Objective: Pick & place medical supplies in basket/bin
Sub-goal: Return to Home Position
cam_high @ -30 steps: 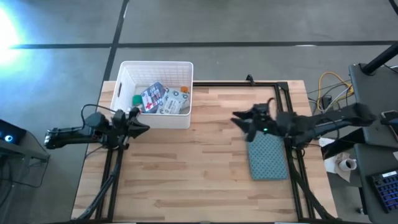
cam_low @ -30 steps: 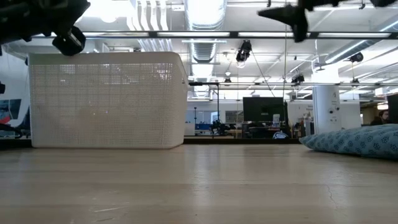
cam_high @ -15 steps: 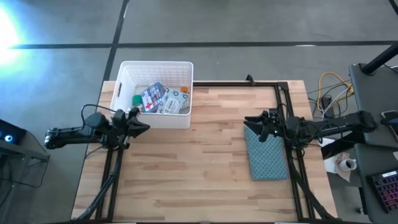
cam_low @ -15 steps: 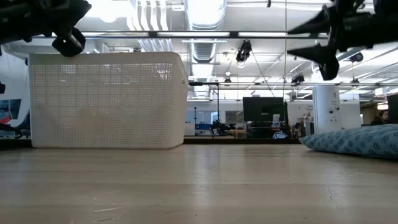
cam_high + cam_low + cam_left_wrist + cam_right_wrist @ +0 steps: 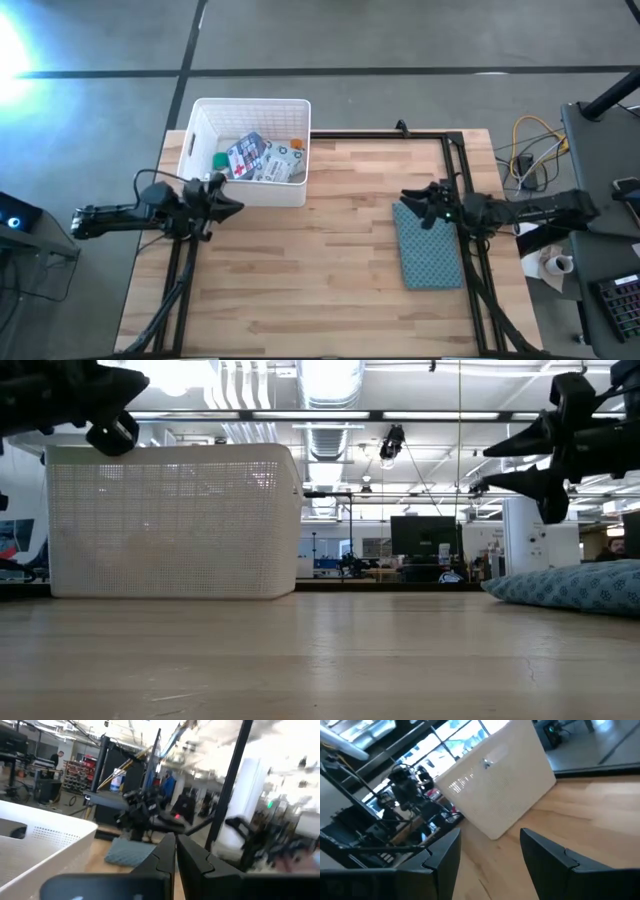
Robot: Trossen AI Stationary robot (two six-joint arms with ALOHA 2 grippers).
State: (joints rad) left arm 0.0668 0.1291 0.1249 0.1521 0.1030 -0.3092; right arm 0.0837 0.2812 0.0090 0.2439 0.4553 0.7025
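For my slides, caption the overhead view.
Medical supplies lie in the white bin; left claw beside it, right claw open above the blue-grey pad.

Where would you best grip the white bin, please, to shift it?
Probably on the white bin, at the rim of a short wall above its handle cutout, coming straight down: it stands upright and open-topped, and the thin wall suits a pinch.

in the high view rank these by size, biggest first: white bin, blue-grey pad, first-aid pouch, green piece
1. white bin
2. blue-grey pad
3. first-aid pouch
4. green piece
None look close enough to tie.
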